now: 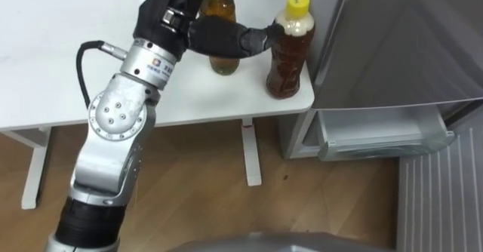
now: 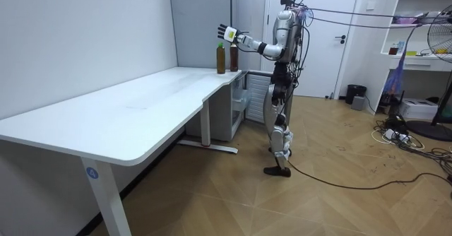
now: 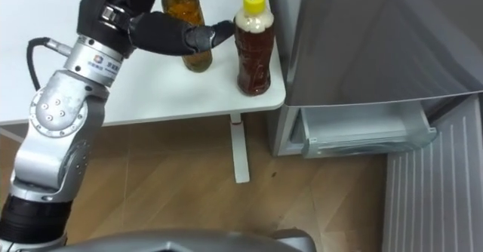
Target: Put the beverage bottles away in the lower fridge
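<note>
I am at the picking-up step, and neither drink has left the tabletop (image 1: 60,48). Both stand upright near its corner next to the fridge (image 1: 400,41). The yellow-capped bottle (image 1: 289,52) is closest to that corner, and the green-capped bottle (image 1: 219,7) is just beside it, further in from the fridge-side edge.

My left hand (image 1: 226,37) is reaching across from the left at about shoulder height of the bottles. Its fingers are stretched out almost straight and hold nothing. The thumb passes in front of the green-capped bottle, and its tip is beside, not touching, the neck of the yellow-capped bottle just under its cap.

I judge the green-capped bottle to be my target. Next I need to bring the palm closer and lower, so thumb and fingers can wrap its body, not its narrow neck. A push this high could tip it toward the edge, or knock its neighbour.

Below the tabletop's level, the fridge's lower part looks open, with a pale drawer (image 1: 381,135) showing. Once I have a firm hold, I will need to lift, turn and bend down to reach it.
</note>
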